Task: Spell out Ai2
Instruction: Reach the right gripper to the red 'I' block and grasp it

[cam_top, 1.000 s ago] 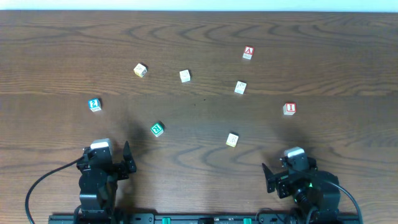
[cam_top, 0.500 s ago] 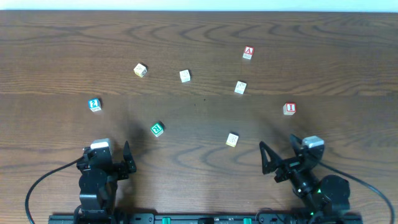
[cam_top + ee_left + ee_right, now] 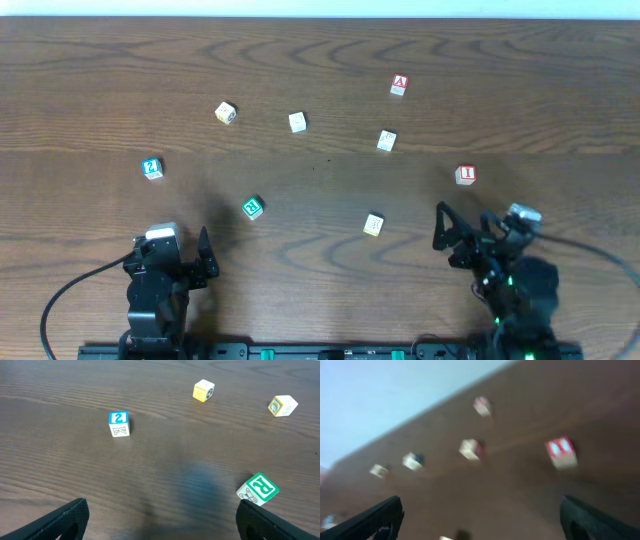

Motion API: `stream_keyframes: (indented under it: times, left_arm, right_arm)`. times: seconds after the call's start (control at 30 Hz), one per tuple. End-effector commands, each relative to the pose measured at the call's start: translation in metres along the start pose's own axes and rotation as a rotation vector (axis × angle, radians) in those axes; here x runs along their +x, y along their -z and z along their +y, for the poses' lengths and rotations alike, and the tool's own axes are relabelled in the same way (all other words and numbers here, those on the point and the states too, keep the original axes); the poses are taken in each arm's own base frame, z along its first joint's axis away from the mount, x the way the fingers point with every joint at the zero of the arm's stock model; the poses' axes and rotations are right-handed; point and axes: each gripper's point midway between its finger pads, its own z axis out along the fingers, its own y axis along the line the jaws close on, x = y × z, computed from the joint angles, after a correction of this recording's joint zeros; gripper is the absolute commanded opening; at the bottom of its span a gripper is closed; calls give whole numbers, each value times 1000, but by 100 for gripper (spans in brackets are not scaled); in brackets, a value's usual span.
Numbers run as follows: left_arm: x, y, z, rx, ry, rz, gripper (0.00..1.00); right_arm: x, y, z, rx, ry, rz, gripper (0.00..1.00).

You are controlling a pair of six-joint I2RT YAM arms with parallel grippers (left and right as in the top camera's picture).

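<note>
Right end effector [image 3: 476,228] gaping; blurred red cube [image 3: 561,451] probably I.

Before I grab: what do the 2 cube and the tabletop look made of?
2 cube: probably wood, pale bare side with a printed drawing, top face painted blue. Tabletop: wood or wood-look laminate, dark brown, visible grain, slight sheen; which one is unclear.

Left arm [image 3: 157,285] and right arm [image 3: 512,285] low, jaws of both spread wide.
</note>
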Motion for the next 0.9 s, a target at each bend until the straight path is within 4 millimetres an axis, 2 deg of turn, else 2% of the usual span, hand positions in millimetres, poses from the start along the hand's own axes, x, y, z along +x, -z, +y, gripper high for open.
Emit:
stream_keyframes:
  times: [0.0, 0.2, 0.47, 0.67, 0.73, 0.87]
  left_arm:
    - [5, -2, 2, -8, -17, 8, 95]
    - [5, -2, 2, -8, -17, 8, 95]
    - [5, -2, 2, -8, -17, 8, 95]
    - [5, -2, 2, -8, -17, 8, 95]
    - [5, -2, 2, -8, -17, 8, 95]
    - [5, -2, 2, -8, -17, 8, 95]
  right_arm:
    - [-20, -7, -6, 87, 44, 25, 99]
    - [-36, -41, -17, 193, 161, 233, 99]
    - [-44, -104, -31, 198, 429, 610, 99]
    - [-27, -132, -54, 218, 485, 768, 99]
    - [-16, -136, -68, 259, 486, 814, 99]
    - [0, -138, -81, 279, 468, 875, 99]
